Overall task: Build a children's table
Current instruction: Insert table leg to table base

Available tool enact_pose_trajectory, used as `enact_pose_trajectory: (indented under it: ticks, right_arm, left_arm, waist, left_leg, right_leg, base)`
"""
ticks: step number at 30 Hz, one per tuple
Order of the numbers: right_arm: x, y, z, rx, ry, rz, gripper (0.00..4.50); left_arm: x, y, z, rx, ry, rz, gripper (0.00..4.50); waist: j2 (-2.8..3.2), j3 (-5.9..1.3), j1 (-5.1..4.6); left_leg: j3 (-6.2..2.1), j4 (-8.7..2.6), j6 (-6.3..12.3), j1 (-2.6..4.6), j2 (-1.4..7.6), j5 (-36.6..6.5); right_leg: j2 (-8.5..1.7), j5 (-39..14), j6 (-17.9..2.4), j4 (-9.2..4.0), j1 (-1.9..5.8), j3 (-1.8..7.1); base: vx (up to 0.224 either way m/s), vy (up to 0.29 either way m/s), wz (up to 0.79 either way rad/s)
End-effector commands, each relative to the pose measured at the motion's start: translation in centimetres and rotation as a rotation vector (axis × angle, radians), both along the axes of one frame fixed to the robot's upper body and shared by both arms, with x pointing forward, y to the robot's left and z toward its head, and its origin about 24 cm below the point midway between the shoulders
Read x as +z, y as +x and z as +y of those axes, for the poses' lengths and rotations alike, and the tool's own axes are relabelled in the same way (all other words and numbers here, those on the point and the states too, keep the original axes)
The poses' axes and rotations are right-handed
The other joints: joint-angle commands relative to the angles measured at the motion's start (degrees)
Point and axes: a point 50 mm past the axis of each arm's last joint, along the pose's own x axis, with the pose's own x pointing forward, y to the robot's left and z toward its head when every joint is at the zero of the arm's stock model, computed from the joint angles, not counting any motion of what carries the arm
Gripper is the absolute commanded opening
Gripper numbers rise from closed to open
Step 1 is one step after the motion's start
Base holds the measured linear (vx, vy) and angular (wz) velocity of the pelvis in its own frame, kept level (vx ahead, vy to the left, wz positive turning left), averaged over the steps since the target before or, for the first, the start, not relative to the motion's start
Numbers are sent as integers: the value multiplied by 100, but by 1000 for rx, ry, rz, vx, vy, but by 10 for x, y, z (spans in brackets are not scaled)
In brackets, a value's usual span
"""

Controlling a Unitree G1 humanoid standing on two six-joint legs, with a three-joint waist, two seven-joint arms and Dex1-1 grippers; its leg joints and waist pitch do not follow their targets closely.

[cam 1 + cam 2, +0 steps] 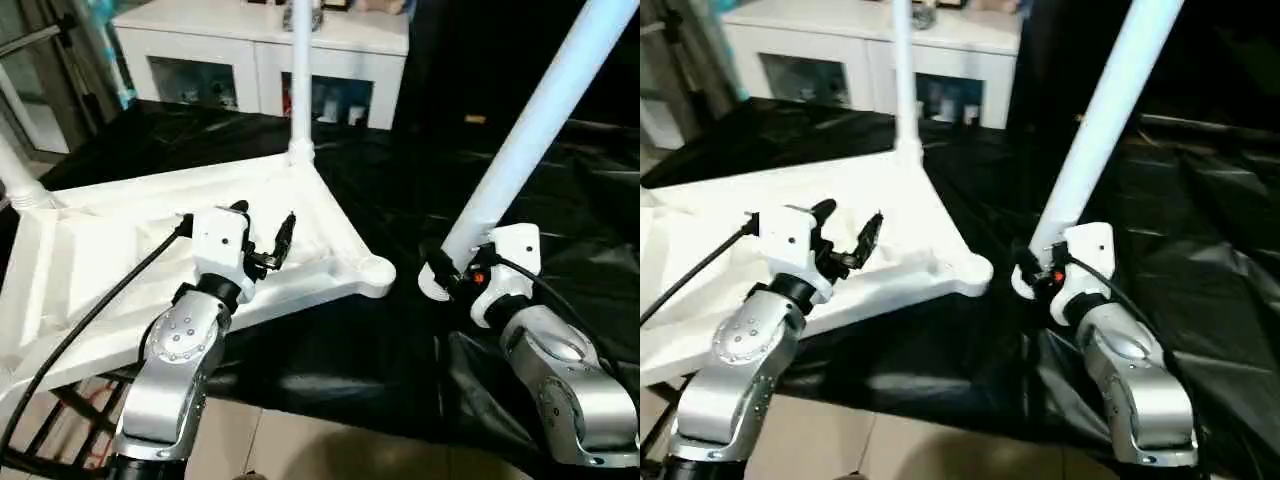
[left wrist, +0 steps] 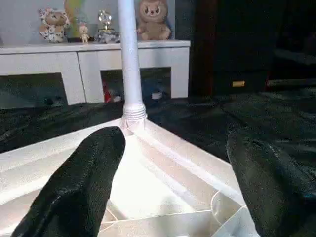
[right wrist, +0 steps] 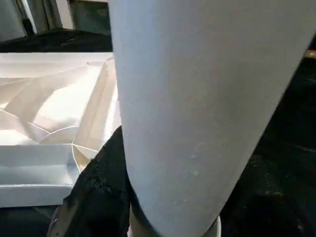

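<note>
Children's white plastic rectangular table top (image 1: 150, 260) lay underside-up on the black-draped desk (image 1: 580, 200), left fingers (image 2: 84, 182) wide over it; right gripper (image 1: 455, 268) clamped the tapered white tube leg (image 1: 530, 130), tilted beside the empty corner socket (image 1: 375, 270), risking misalignment.

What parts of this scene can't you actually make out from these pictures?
- Tip of the held leg: cut off by the top edge in both eye views.
- Corner socket: its inside is too small to see.
- Things behind the cabinet glass: too small and dim.
- Right gripper: its grip is hidden by the leg.
</note>
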Motion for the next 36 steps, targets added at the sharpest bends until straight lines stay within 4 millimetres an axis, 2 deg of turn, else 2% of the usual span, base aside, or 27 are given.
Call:
enact_pose_trajectory:
  ticks: [1,3,4,6,7,9,11,12,13,14,16,18,21,22,24,27,28,29,30,31,32,33,34,35,36]
  right_arm:
    - [3,-1,0,-4,10,-19,191]
    - [3,-1,1,-5,13,-19,191]
    - [2,-1,2,-4,16,-21,191]
    - [3,0,3,-1,19,-24,191]
    - [3,1,4,1,21,-27,191]
    - [4,2,5,2,21,-31,191]
    - [4,2,5,2,20,-33,191]
    - [4,2,4,2,20,-33,191]
    - [4,2,4,2,18,-34,191]
    - [4,3,4,5,14,-35,191]
    - [4,4,4,7,13,-36,191]
    - [5,5,5,18,12,-40,191]
    - [6,6,6,26,10,-42,191]
    - [6,6,6,27,10,-43,191]
    - [6,7,6,31,11,-42,191]
    - [6,7,7,45,-5,-47,191]
    - [5,7,8,51,-21,-47,191]
    - [4,7,8,52,-32,-47,191]
    - [4,7,8,53,-33,-45,191]
    - [3,7,9,53,-34,-42,191]
    - [2,6,10,63,-43,-42,191]
    - [2,5,11,64,-42,-42,191]
    - [2,5,11,63,-41,-41,191]
    - [1,5,12,58,-31,-39,191]
    - [0,4,11,40,-4,-33,191]
  left_arm:
    - [1,1,-2,-19,8,5,382]
    - [1,1,-1,-21,10,6,382]
    - [1,2,-1,-23,11,6,382]
    - [2,2,0,-23,12,7,382]
    - [2,3,1,-24,12,7,382]
    - [3,4,1,-25,1,7,382]
    - [3,4,1,-23,-5,8,382]
    - [2,5,1,-20,-11,11,382]
    - [2,4,1,-20,-12,13,382]
    - [0,4,1,-19,-12,17,382]
    - [-2,4,1,-19,-10,21,382]
    - [-2,3,0,-18,-13,23,382]
    - [-2,3,0,-16,-18,23,382]
    - [-2,3,0,-16,-19,23,382]
    - [-2,3,0,-15,-22,24,382]
    - [-3,2,0,-14,-23,24,382]
    - [-3,1,0,-14,-22,24,382]
    - [-3,1,0,-13,-21,25,382]
    - [-3,1,0,-14,-21,25,382]
    - [-3,1,0,-14,-20,26,382]
    - [-3,0,0,-16,-17,27,382]
    - [-3,0,0,-17,-15,28,382]
    - [-3,0,0,-17,-15,28,382]
    - [-3,0,0,-17,-15,29,382]
    - [-3,0,0,-20,-13,30,382]
  waist:
    - [1,-356,9]
    - [0,-380,20]
    - [15,-381,26]
    - [9,-395,17]
    - [26,-393,20]
    - [19,-385,19]
    - [7,-376,34]
    - [-17,-370,41]
    - [-7,-373,46]
    - [-35,-359,49]
    - [-34,-358,47]
    - [-60,-357,39]
    - [-60,-356,52]
    - [-80,-356,51]
    - [-75,-360,67]
    - [-99,-362,87]
    - [-178,-318,150]
    - [-85,-393,154]
    - [-53,-392,133]
    - [-27,-388,145]
    - [-8,-371,116]
    - [65,-380,102]
    - [84,-371,61]
    - [96,-364,-51]
    - [172,-372,-207]
  left_leg:
    - [-77,-452,695,8,253,-523]
    - [-72,-425,810,-25,219,-173]
    - [-79,-425,838,-18,222,-106]
    - [-104,-397,987,-8,220,168]
    - [-108,-395,1018,2,222,197]
    - [-111,-389,1111,14,225,243]
    - [-97,-386,1110,-17,217,224]
    - [-84,-386,1084,-34,214,191]
    - [-83,-388,1069,-37,214,192]
    - [-82,-399,1033,-40,223,155]
    - [-86,-408,1010,-21,236,128]
    - [-92,-414,1013,-3,248,116]
    - [-84,-411,1011,-18,240,125]
    - [-81,-409,1013,-21,238,134]
    - [-81,-405,1019,-24,232,170]
    - [-83,-400,1053,-24,229,226]
    - [-156,-320,1352,-347,87,346]
    - [-197,-256,1651,-321,68,600]
    - [-248,-235,1749,-339,71,722]
    - [-297,-208,1841,-382,42,827]
    - [-425,-185,1995,-434,-7,973]
    - [-522,-186,2035,-344,-51,1092]
    - [-628,-215,2106,-259,-40,1157]
    - [-980,-304,2456,5,-49,1369]
    - [-1332,-325,2690,760,662,976]
  right_leg:
    - [-277,94,-1223,-383,255,182]
    - [-265,216,-1107,-391,305,164]
    - [-261,236,-1090,-387,300,154]
    - [-220,416,-1042,-350,290,131]
    - [-220,425,-1048,-346,279,126]
    - [-218,387,-1099,-349,276,120]
    - [-235,295,-1123,-366,306,128]
    - [-243,212,-1119,-385,326,137]
    - [-246,178,-1112,-389,331,137]
    - [-243,58,-1091,-400,334,137]
    - [-242,-24,-1080,-404,320,129]
    - [-236,-41,-1040,-405,312,128]
    - [-248,-73,-1011,-411,322,134]
    - [-245,-67,-1000,-414,325,136]
    - [-244,-60,-966,-409,326,135]
    - [-239,-21,-926,-403,324,134]
    - [-320,28,-764,-505,519,24]
    - [-395,165,-535,-522,531,-73]
    - [-380,142,-475,-521,536,-143]
    - [-377,114,-387,-555,572,-224]
    - [-357,64,-243,-584,626,-382]
    - [-285,9,-117,-581,645,-500]
    - [-204,-48,-111,-525,612,-559]
    - [63,-261,-97,-310,466,-619]
    - [35,-942,-317,239,-339,-306]
  base:
    - [51,21,3]
    - [53,13,1]
    - [53,6,2]
    - [34,0,1]
    - [0,0,0]
    - [0,0,0]
    - [0,0,0]
    - [0,0,0]
    - [0,0,0]
    - [0,0,0]
    - [0,0,0]
    - [0,0,0]
    - [0,0,0]
    - [0,0,0]
    - [0,0,0]
    - [0,0,0]
    - [0,0,0]
    - [-18,2,18]
    - [-18,2,18]
    - [-4,5,40]
    - [9,3,49]
    - [9,3,49]
    - [60,2,56]
    - [85,-5,54]
    - [85,-5,54]
